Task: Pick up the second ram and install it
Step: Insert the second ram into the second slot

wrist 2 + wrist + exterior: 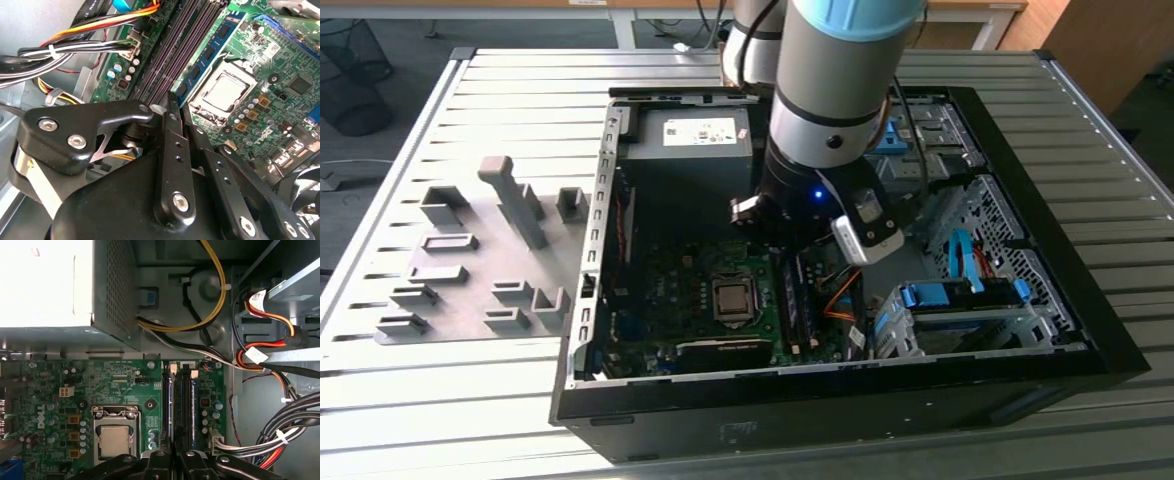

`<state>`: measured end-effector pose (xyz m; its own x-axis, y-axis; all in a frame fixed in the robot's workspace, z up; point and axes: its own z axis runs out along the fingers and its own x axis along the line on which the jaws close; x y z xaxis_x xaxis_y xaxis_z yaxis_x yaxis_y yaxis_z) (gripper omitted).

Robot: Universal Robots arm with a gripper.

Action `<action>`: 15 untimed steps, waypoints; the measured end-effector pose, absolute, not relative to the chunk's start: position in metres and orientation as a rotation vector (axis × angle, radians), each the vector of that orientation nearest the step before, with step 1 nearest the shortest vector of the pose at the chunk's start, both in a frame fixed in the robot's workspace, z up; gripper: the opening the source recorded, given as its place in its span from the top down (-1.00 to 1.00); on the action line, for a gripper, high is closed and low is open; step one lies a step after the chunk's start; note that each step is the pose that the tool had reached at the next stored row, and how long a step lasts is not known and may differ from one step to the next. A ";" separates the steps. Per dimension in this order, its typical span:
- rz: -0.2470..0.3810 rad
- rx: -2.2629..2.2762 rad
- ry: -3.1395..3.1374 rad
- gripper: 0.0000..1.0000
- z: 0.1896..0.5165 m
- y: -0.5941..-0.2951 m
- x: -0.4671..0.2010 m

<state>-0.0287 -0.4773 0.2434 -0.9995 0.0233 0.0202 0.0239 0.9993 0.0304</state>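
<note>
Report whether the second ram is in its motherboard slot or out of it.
In. The second ram stands on edge among the slots beside the processor socket, and the gripper sits directly over it.

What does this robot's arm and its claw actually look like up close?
The arm is a thick silver-grey tube with a pale blue cap at its joint and black sections lower down, where a small blue light glows. A white-and-grey camera block is strapped near the wrist. The gripper is matte black, built from flat linked bars joined by silver screws.
</note>
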 end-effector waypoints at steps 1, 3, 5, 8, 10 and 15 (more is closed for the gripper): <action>-0.048 -0.037 -3.121 0.71 0.243 -0.477 -0.028; -0.048 -0.038 -3.121 0.71 0.243 -0.477 -0.028; -0.048 -0.039 -3.121 0.71 0.241 -0.477 -0.028; -0.048 -0.042 -3.121 0.71 0.239 -0.479 -0.028; -0.048 -0.044 -3.121 0.71 0.236 -0.479 -0.028; -0.048 -0.044 -3.121 0.71 0.234 -0.479 -0.028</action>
<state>-0.0279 -0.4794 0.2340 -0.9994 0.0281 0.0203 0.0287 0.9991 0.0302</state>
